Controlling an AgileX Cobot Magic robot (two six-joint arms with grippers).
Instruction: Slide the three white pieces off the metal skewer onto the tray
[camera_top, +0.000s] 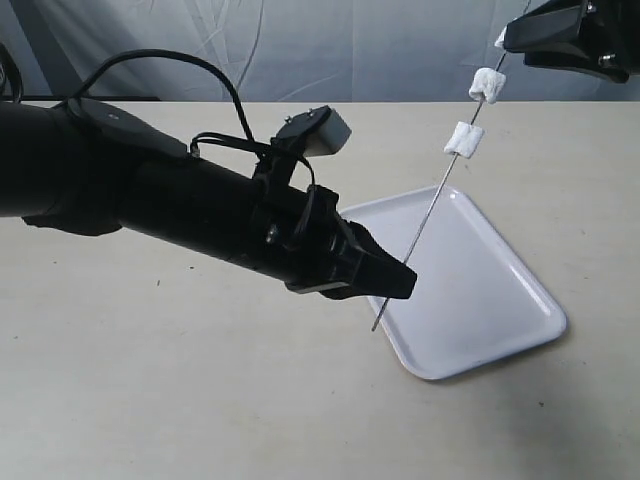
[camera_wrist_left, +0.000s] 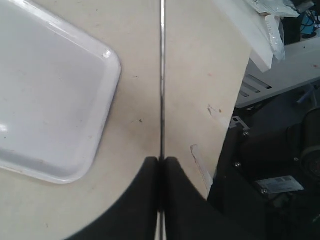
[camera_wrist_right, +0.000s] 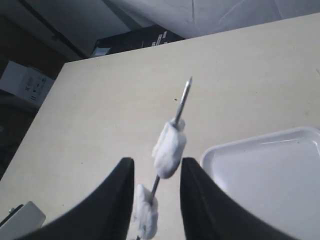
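The metal skewer (camera_top: 425, 222) slants up from low over the tray (camera_top: 500, 300) toward the top right. My left gripper (camera_top: 398, 282) is shut on its lower end, and the rod (camera_wrist_left: 162, 75) emerges from the closed left gripper (camera_wrist_left: 162, 161). Two white pieces (camera_top: 463, 139) (camera_top: 487, 85) sit high on the rod. A third white piece (camera_top: 500, 38) peeks out at my right gripper (camera_top: 515, 38). My right gripper (camera_wrist_right: 157, 161) is open and straddles the skewer (camera_wrist_right: 183, 100). One piece (camera_wrist_right: 170, 147) lies between its fingers, another (camera_wrist_right: 145, 212) just beyond their tips.
The tray's near corner (camera_wrist_left: 75, 100) lies beside the rod on the beige table (camera_top: 150, 380). My left arm (camera_top: 150, 190) stretches across the left half of the table. The table's edge (camera_wrist_left: 235, 100) drops off to dark equipment. A grey backdrop hangs behind.
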